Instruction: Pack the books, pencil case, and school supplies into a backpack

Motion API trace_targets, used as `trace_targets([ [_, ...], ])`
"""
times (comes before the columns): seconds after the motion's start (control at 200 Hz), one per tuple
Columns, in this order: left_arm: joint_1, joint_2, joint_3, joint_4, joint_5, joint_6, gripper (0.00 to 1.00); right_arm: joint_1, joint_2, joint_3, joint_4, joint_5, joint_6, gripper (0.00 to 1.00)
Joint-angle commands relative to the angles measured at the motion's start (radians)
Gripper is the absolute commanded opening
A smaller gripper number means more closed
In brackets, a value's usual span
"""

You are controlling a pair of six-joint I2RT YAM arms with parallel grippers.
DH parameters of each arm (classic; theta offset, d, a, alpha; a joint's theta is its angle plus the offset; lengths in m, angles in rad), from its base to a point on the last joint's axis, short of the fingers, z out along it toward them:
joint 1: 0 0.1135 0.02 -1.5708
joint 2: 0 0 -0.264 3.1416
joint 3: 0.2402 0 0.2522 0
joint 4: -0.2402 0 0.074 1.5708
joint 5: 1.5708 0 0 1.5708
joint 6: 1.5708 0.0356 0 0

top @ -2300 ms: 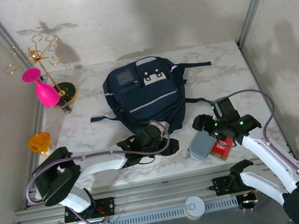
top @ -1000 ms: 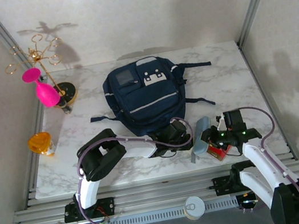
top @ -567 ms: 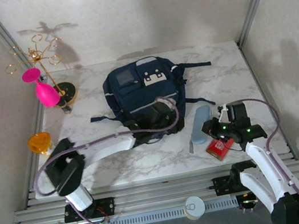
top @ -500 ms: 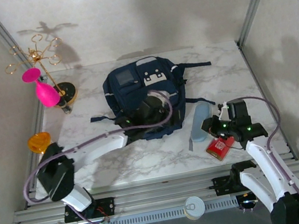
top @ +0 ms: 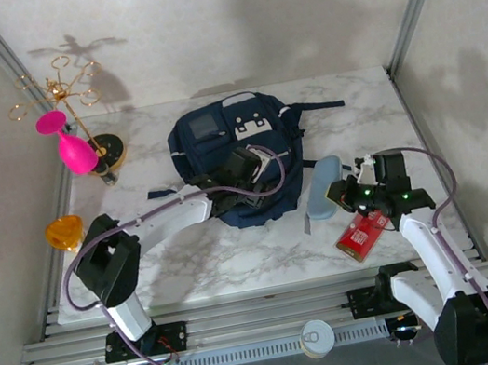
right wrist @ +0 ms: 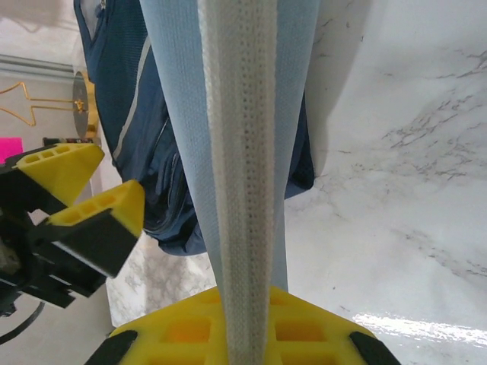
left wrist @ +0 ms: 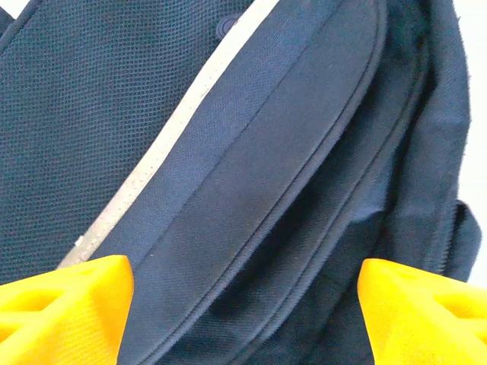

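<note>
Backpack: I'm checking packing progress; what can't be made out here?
- Backpack opening: top external, left gripper covers its near edge; left wrist view too close.
- Backpack contents: fabric hides them, every view.
- Red pack markings: top external, too small to read.
- Pencil case far end: right wrist, cut off by top edge.

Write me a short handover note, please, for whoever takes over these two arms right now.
Left gripper: open, holding nothing, poised over the backpack, at its lower front.
Right gripper: shut on the pencil case, held edge-on just right of the backpack.
The red pack lies flat on the table by the right arm.
Done: pencil case picked up.
Left: pencil case into the backpack, then the red pack. I cannot tell whether the backpack is open.
</note>
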Motion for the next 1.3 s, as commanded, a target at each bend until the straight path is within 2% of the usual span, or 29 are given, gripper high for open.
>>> trace_targets([
  [0.0, -0.001, 0.04, 0.065, -0.005, -0.085, 0.115, 0.78, -0.019, 0.001, 0.017, 0.02, -0.042, -0.018, 0.09],
  [0.15, 0.009, 0.094, 0.107, -0.018, -0.093, 0.173, 0.79, -0.035, 0.0, 0.006, 0.021, -0.051, -0.027, 0.09],
  [0.37, 0.049, 0.189, 0.223, -0.12, 0.047, 0.221, 0.8, -0.039, 0.014, 0.016, 0.023, -0.053, -0.034, 0.09],
  [0.526, 0.065, 0.213, 0.228, -0.112, 0.047, 0.259, 0.79, -0.04, 0.022, 0.019, 0.035, -0.054, -0.028, 0.09],
  [0.776, 0.106, 0.198, 0.285, -0.112, -0.007, 0.237, 0.6, -0.039, 0.034, 0.031, 0.033, -0.055, -0.032, 0.08],
  [0.906, 0.106, 0.12, 0.209, -0.061, -0.04, 0.2, 0.59, -0.041, 0.036, 0.029, 0.033, -0.053, -0.032, 0.08],
  [0.966, 0.104, 0.086, 0.175, -0.045, -0.055, 0.175, 0.61, -0.041, 0.035, 0.028, 0.036, -0.053, -0.034, 0.08],
  [1.026, 0.094, 0.062, 0.155, -0.062, -0.043, 0.161, 0.67, -0.04, 0.037, 0.023, 0.04, -0.055, -0.034, 0.08],
  [1.161, 0.028, 0.016, 0.07, -0.042, -0.04, 0.175, 0.76, -0.041, 0.041, 0.013, 0.047, -0.058, -0.032, 0.08],
  [1.297, 0.01, 0.056, 0.048, -0.01, -0.069, 0.174, 0.83, -0.04, 0.042, 0.002, 0.062, -0.07, -0.025, 0.08],
])
